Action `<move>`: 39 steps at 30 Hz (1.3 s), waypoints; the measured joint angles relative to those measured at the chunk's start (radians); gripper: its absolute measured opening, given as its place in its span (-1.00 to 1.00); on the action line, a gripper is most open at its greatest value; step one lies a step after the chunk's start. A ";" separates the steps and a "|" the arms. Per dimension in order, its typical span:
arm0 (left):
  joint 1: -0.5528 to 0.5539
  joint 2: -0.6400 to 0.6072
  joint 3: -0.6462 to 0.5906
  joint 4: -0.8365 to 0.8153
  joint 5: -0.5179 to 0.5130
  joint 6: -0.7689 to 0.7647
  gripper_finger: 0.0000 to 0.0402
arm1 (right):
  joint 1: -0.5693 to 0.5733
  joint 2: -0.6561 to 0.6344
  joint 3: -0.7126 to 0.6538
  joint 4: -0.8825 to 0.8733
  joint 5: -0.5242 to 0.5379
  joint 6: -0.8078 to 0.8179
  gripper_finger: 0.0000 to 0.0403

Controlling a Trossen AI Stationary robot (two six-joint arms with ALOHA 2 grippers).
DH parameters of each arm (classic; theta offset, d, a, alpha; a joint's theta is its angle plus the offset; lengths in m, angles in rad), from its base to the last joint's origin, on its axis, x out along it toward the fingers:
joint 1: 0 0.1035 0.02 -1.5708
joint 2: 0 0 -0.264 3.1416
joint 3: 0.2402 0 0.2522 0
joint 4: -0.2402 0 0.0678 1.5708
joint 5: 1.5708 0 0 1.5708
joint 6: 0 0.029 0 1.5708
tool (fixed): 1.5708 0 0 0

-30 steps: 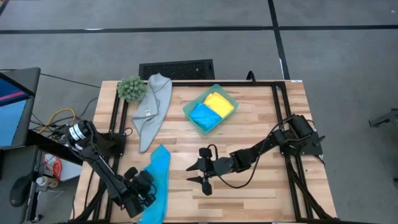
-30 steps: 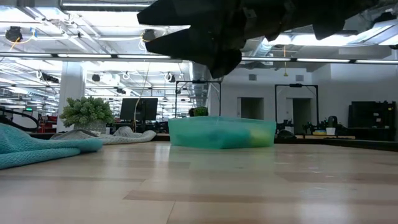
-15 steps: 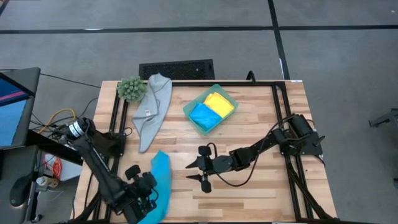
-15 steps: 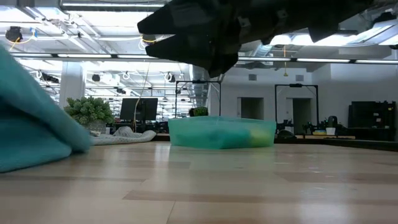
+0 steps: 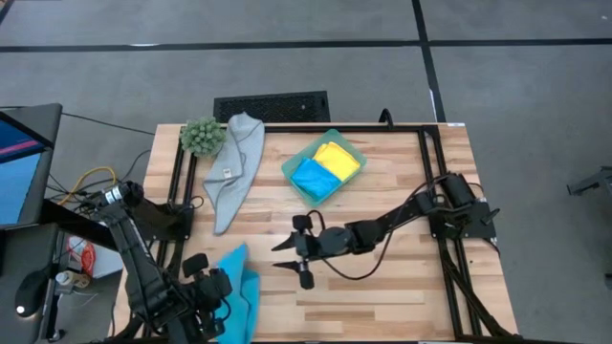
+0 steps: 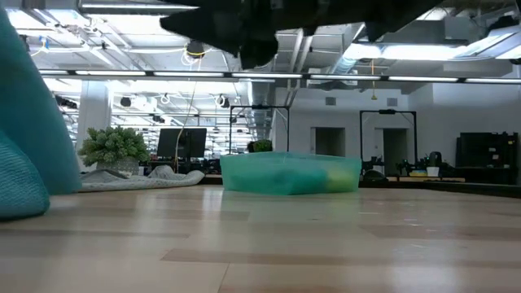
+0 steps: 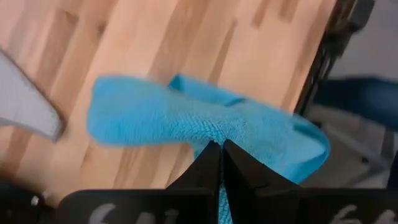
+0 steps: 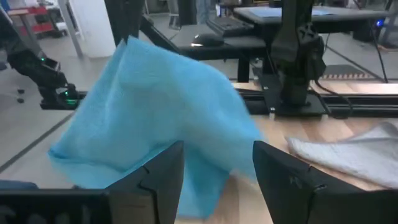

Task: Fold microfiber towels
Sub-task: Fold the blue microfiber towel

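A sky-blue microfiber towel (image 5: 235, 285) hangs at the table's near left corner, with my left gripper (image 5: 216, 298) shut on it. In the low view its lower end (image 6: 16, 191) rests on the table. My right gripper (image 5: 281, 256) hovers open at mid-table, fingers pointing level at the towel (image 8: 155, 112) and a short way from it. A light grey towel (image 5: 235, 168) lies limp at the far left. A yellow folded towel (image 5: 338, 158) and a blue folded towel (image 5: 312, 178) lie in the teal tray (image 5: 292, 162). My left gripper pinches a bunched ridge of the blue towel (image 7: 216, 132) between its two shut fingers (image 7: 211, 168). The fingers come from above, pointing steeply down. The cloth falls slack to both sides below them; its lower end lies on the table. One layer or several, I cannot tell.
A fuzzy green plant ball (image 5: 202, 136) sits at the far left corner beside the grey towel. The tray stands at the far middle. Bare wood (image 5: 382, 296) stretches along the near middle and right. Black frame rails (image 5: 177, 205) run along the table's left and right edges.
My left gripper has risen at the near left corner, drawing the blue towel up with it. The towel lay stretched out flat; now it hangs bunched, only its lower end on the table. My right gripper has moved toward the table's left edge, nearer the towel, staying open.
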 joint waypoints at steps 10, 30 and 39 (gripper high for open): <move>0.002 0.003 0.000 -0.108 0.087 -0.015 -1.00 | 0.002 0.247 0.206 -0.007 -0.153 -0.006 0.06; 0.002 0.003 0.000 -0.107 0.095 -0.038 -0.98 | -0.033 0.544 0.562 -0.093 -0.256 0.010 0.06; 0.002 0.003 0.000 -0.107 0.094 -0.037 -0.98 | -0.033 0.545 0.571 -0.087 -0.278 -0.062 0.02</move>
